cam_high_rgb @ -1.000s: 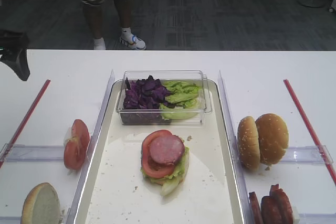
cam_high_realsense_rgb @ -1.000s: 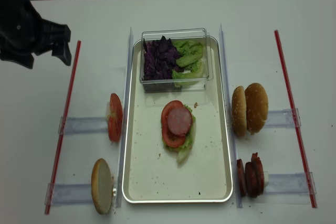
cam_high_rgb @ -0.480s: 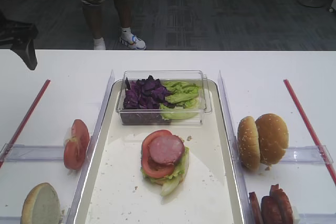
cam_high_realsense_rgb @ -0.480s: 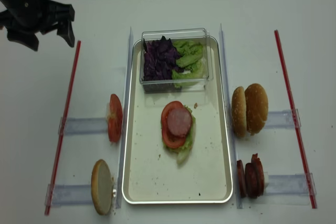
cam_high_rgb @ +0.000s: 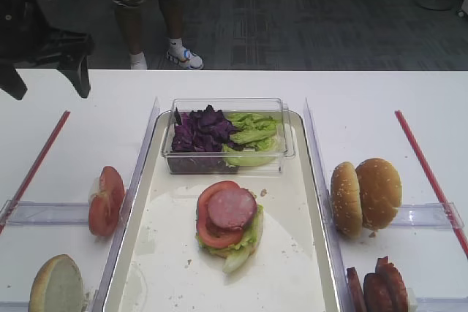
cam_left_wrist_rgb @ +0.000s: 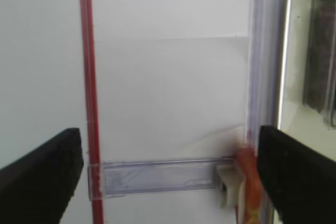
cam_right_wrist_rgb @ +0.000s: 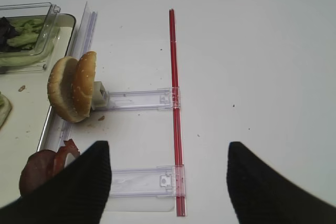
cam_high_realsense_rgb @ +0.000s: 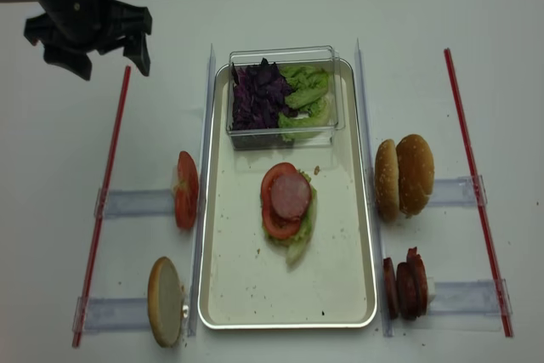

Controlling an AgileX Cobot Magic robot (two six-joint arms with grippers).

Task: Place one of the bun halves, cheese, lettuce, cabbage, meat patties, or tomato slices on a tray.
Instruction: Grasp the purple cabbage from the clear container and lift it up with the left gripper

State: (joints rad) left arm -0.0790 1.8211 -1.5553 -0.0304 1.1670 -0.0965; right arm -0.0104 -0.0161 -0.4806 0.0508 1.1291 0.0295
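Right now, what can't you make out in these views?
- Bottom of the stack: top views, patty and tomato cover what lies under the lettuce.
- Tub floor: hidden by cabbage and lettuce.
- Left wrist view: blurred; tomato slices cut off by the edge.
- Right end effector: absent from both high views.

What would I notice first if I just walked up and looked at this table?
Probably the half-built burger in the middle of the tray: a meat patty on a tomato slice over lettuce. Behind it, a clear tub holds purple cabbage. At the far left, the black left claw hangs open above the table.
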